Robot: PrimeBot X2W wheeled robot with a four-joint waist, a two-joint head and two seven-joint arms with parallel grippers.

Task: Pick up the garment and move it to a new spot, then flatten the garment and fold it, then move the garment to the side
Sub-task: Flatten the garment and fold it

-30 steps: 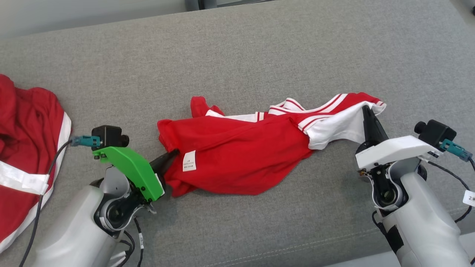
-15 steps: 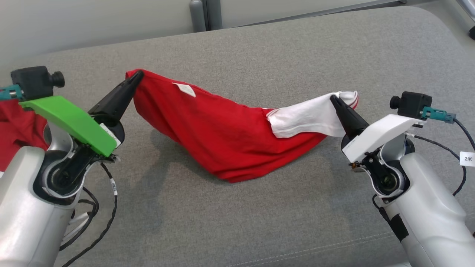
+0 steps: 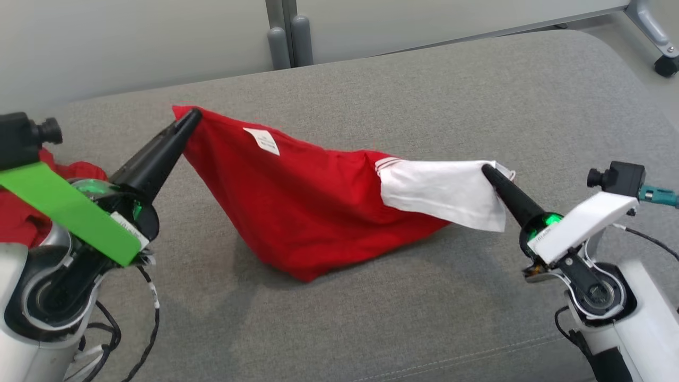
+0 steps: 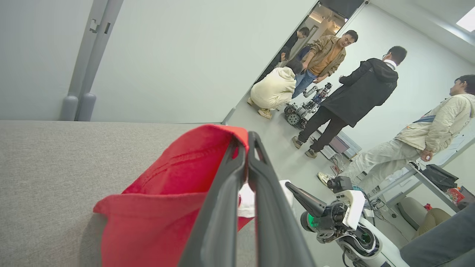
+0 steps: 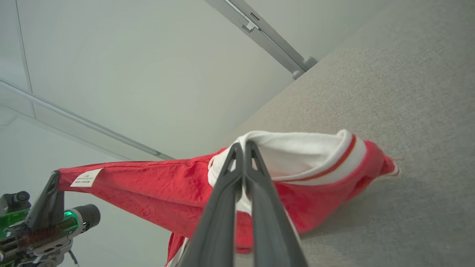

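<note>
Now my left gripper (image 3: 193, 114) and right gripper (image 3: 485, 170) pinch the garment (image 3: 297, 212), stretched sideways between them; I can't read its tag (image 3: 261, 141).

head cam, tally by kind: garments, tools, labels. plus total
Garments: 2, the held garment and a second garment at the left edge.
Tools: 2, left tool and right tool, both shut on the held garment.
Labels: 1, the white label.
Total: 5.
</note>
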